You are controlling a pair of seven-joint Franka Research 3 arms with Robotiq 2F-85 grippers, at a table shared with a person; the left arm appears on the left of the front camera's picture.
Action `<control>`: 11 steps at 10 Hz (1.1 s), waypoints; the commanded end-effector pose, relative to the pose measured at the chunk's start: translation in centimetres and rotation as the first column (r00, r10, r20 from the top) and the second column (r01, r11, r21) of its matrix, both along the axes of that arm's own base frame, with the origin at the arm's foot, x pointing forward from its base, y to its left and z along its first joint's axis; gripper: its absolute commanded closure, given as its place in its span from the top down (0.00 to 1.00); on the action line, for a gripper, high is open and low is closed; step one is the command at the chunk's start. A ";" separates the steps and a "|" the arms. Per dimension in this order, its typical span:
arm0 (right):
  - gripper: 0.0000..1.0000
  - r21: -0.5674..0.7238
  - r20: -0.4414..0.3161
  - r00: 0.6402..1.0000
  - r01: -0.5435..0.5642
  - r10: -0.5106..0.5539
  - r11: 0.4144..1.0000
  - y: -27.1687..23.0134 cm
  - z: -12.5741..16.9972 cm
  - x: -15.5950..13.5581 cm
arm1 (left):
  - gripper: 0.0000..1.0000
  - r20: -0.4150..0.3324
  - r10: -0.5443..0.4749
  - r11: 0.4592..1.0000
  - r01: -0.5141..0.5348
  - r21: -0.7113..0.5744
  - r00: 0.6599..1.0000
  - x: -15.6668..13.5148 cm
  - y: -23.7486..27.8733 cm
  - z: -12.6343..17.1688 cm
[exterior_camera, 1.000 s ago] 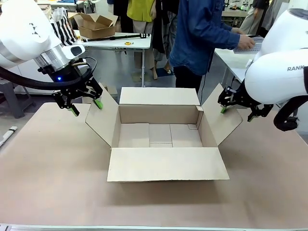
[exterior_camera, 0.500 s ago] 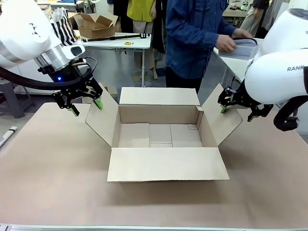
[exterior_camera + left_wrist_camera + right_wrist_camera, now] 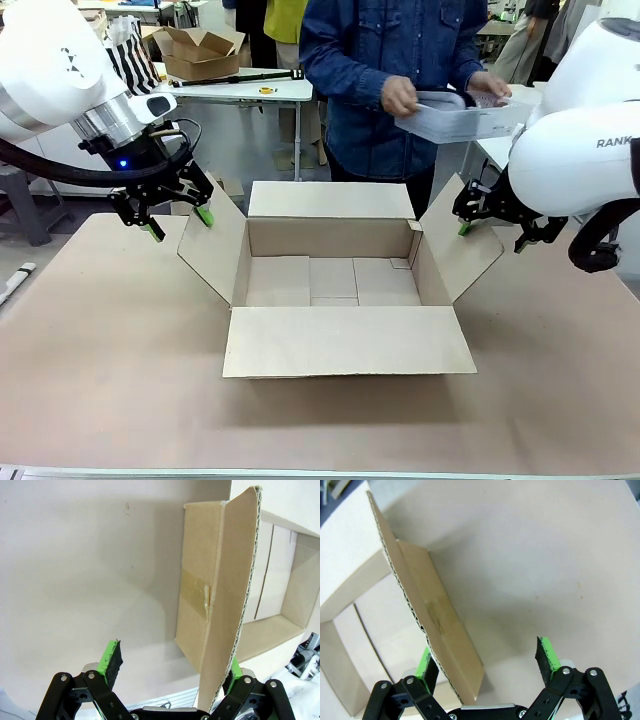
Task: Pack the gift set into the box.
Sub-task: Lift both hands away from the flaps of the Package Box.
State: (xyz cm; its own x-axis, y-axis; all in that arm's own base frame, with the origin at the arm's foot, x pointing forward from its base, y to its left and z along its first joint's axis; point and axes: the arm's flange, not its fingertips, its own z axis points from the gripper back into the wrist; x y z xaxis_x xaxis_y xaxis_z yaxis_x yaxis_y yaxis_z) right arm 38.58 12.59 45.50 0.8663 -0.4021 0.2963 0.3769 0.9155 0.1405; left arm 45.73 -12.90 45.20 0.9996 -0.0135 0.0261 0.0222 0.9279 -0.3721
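Front view: box [image 3: 330, 282] open at table [image 3: 120, 340] centre — gift set [image 3: 455, 120] in person's hands [image 3: 400, 95] at its 1 o'clock. Left gripper [image 3: 178, 224] at 9, right gripper [image 3: 492, 236] at 3 — jaws wide, each astride a side flap [image 3: 213, 250].

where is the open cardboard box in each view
Front view: the box sits open at the table's middle, between both arms.
Left wrist view: right half; its side flap rises between the left pincer fingers.
Right wrist view: left half; its other side flap runs down to the right pincer.
Shared landmark: the tan table under the box.
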 end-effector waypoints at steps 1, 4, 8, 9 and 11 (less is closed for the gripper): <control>1.00 0.000 0.000 1.000 0.013 -0.013 1.000 0.1 0.2 0.1 | 1.00 -0.002 0.014 1.000 -0.014 0.022 1.000 0.0 0.0 0.2; 1.00 0.000 0.000 1.000 0.013 -0.013 1.000 0.1 0.2 0.1 | 1.00 -0.002 0.014 1.000 -0.014 0.022 1.000 0.0 0.0 0.2; 1.00 0.000 0.000 1.000 0.013 -0.013 1.000 0.1 0.2 0.1 | 1.00 -0.002 0.014 1.000 -0.014 0.022 1.000 0.0 0.0 0.2; 1.00 0.000 0.000 1.000 0.013 -0.013 1.000 0.1 0.2 0.1 | 1.00 -0.002 0.014 1.000 -0.014 0.022 1.000 0.0 0.0 0.2; 1.00 0.000 0.000 1.000 0.013 -0.013 1.000 0.1 0.2 0.1 | 1.00 -0.002 0.014 1.000 -0.014 0.022 1.000 0.0 0.0 0.2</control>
